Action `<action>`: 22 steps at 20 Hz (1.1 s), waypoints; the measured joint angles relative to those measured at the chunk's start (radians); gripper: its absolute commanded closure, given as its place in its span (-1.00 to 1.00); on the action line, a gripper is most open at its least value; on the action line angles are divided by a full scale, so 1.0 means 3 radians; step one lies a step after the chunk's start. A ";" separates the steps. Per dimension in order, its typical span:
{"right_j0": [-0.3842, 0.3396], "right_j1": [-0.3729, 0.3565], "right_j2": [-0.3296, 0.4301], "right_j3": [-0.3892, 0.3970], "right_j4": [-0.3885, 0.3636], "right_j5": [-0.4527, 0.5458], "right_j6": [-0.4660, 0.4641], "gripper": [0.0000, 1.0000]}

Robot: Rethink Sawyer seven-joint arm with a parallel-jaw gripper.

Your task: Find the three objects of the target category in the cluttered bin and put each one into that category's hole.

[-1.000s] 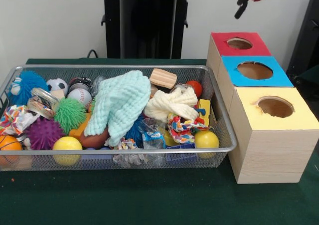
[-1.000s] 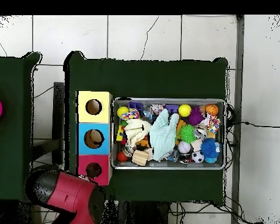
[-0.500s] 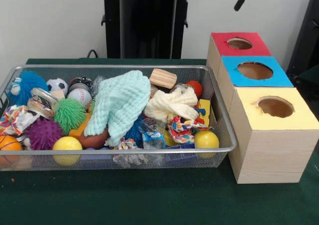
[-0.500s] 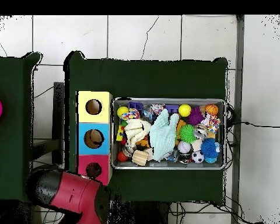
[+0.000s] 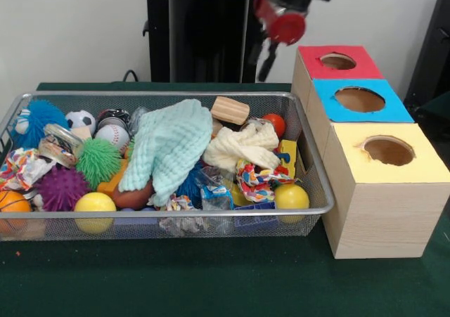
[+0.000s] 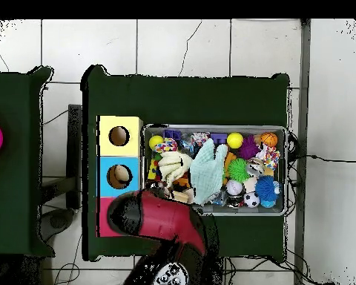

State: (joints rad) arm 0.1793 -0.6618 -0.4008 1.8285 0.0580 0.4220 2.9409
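The wire mesh bin (image 5: pixel 313 210) stands on the green table, packed with toys; it also shows in the overhead view (image 6: pixel 285 171). No plush animal shows; whatever lies under the cloths is hidden. The red-surround hole (image 5: pixel 338 61) is in the farthest wooden box. My gripper (image 5: pixel 266 67) hangs from the red and black arm above the bin's far right corner, just left of the red box, holding nothing that I can see. In the overhead view the arm (image 6: pixel 162 219) covers the red box and the bin's corner.
The blue hole (image 5: pixel 360 99) and yellow hole (image 5: pixel 388 150) are in the nearer boxes. A mint cloth (image 5: pixel 169 145), a cream cloth (image 5: pixel 242 145), a wooden block (image 5: pixel 230 110), a rope toy (image 5: pixel 256 180), spiky balls and yellow balls fill the bin. The black pedestal (image 5: pixel 204 36) stands behind.
The arm has swung from beyond the red box to over the bin's corner, moving left and down in the front view. The bin's contents have not moved.
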 measured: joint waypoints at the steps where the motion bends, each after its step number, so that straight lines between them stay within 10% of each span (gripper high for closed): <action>1: -0.0325 -0.0006 0.0171 -0.0001 -0.0340 -0.0335 -0.0305 -1.00; 9: -0.1219 -0.0099 0.0748 0.0005 -0.1203 -0.0550 -0.1156 -1.00; 22: -0.1410 -0.0174 0.1046 0.0019 -0.1429 -0.0550 -0.1205 -1.00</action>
State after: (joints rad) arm -0.2438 -0.7139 -0.0871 1.8343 -0.3706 0.2571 2.5794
